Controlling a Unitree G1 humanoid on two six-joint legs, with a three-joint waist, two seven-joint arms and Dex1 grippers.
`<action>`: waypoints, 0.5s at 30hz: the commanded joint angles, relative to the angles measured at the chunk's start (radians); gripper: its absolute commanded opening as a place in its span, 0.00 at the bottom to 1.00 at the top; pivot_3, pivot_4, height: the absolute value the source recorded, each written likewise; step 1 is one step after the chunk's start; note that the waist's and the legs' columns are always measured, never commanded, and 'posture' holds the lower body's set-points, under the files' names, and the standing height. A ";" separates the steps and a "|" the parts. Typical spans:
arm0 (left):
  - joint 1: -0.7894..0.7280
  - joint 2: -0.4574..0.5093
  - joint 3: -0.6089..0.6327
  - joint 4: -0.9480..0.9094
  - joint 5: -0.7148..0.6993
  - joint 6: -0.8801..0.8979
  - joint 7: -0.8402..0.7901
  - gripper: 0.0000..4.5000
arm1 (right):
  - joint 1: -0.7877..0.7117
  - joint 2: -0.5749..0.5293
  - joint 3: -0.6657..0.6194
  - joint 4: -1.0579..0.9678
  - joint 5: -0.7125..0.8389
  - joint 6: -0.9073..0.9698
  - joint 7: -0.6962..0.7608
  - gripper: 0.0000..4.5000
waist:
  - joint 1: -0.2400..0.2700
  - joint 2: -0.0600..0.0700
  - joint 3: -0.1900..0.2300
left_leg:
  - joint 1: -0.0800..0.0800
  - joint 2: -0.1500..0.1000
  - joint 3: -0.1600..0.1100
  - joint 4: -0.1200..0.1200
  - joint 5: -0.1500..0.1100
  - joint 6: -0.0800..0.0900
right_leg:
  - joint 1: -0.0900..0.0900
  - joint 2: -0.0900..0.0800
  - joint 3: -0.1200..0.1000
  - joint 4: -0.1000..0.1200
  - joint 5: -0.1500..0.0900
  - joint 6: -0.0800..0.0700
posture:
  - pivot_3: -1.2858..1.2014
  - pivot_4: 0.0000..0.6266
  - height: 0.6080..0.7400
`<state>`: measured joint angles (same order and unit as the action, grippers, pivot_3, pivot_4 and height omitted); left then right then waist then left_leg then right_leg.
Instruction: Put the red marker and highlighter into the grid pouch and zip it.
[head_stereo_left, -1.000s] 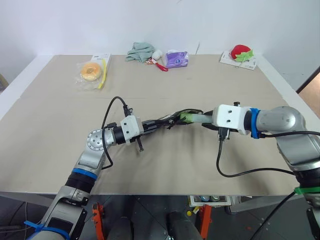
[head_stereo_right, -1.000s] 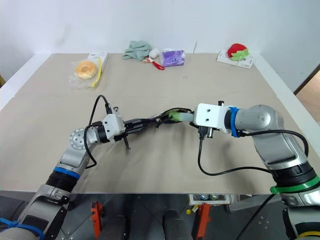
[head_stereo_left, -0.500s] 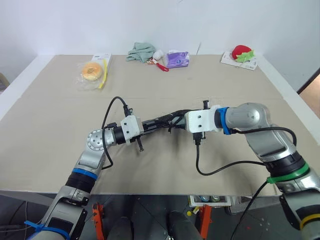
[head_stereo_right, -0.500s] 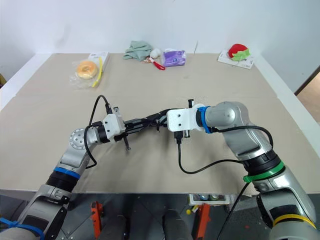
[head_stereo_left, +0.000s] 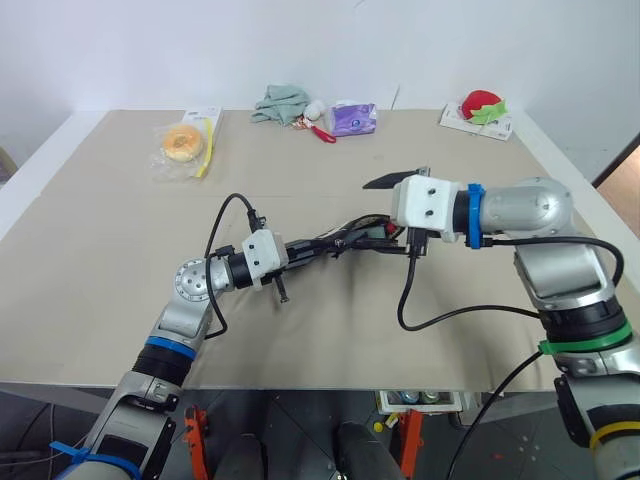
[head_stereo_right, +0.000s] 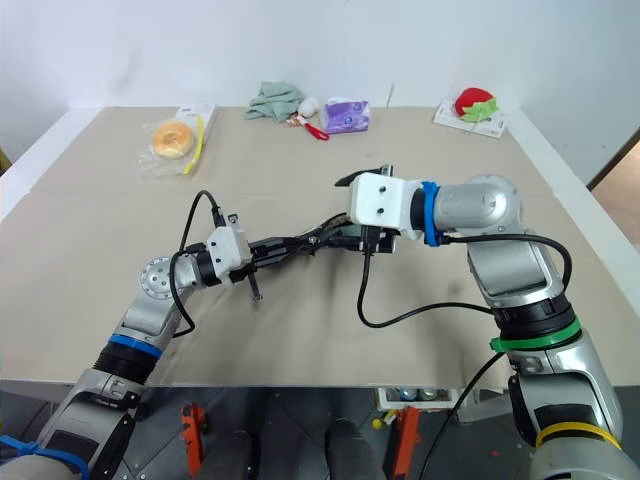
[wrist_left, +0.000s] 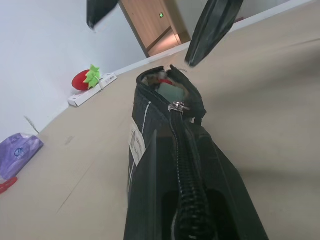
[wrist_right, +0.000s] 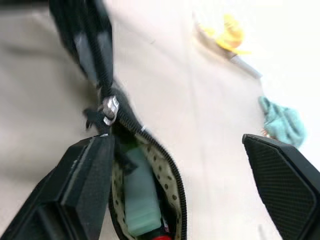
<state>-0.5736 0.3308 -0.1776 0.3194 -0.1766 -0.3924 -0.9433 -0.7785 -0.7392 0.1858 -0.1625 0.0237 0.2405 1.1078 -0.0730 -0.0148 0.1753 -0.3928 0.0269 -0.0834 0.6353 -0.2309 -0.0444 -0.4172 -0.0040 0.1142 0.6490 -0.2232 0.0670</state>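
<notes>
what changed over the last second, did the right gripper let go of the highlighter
Yes. The right gripper, which was carrying the highlighter to the grid pouch, has let it go inside the open end, beside the red marker, then lifted clear with its fingers wide apart. The left gripper stayed shut on the pouch; the far clutter is unchanged.

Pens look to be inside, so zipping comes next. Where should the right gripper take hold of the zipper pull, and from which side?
Grip the small silver zipper pull across its flat tab, coming from the pouch's open end, where the highlighter shows. It stands up from the teeth, and the left gripper clamps the far end. The right gripper hangs open there.
</notes>
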 joint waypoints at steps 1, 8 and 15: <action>-0.029 -0.006 0.026 -0.025 -0.017 -0.006 0.011 0.00 | 0.011 0.022 0.003 -0.097 0.051 0.067 0.002 0.99 | 0.000 0.000 0.000 | 0.000 0.000 0.000 0.000 0.000 0.000 | 0.000 0.000 0.000 0.000 0.000 0.000 | 0.52 0.24 0.99; -0.035 -0.010 0.026 -0.025 -0.018 -0.002 0.010 0.00 | 0.025 -0.002 0.083 -0.037 -0.049 -0.004 -0.004 0.80 | 0.001 0.000 0.000 | 0.000 0.000 0.000 0.001 0.000 0.000 | 0.000 0.000 0.000 0.000 0.000 0.001 | 0.52 0.24 0.99; -0.027 -0.005 0.030 -0.035 -0.018 0.001 0.014 0.00 | 0.017 -0.012 0.077 -0.011 -0.060 -0.028 0.012 0.02 | 0.001 0.000 0.000 | 0.000 0.000 0.000 0.000 0.000 0.000 | 0.000 0.000 0.000 0.000 0.000 0.001 | 0.52 0.24 0.99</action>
<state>-0.5835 0.3250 -0.1775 0.3195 -0.1772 -0.3866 -0.9412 -0.7477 -0.7386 0.2800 -0.1568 -0.0378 0.2275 1.1131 -0.0724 -0.0149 0.1753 -0.3931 0.0265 -0.0834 0.6356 -0.2309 -0.0445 -0.4173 -0.0044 0.1141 0.6491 -0.2236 0.0680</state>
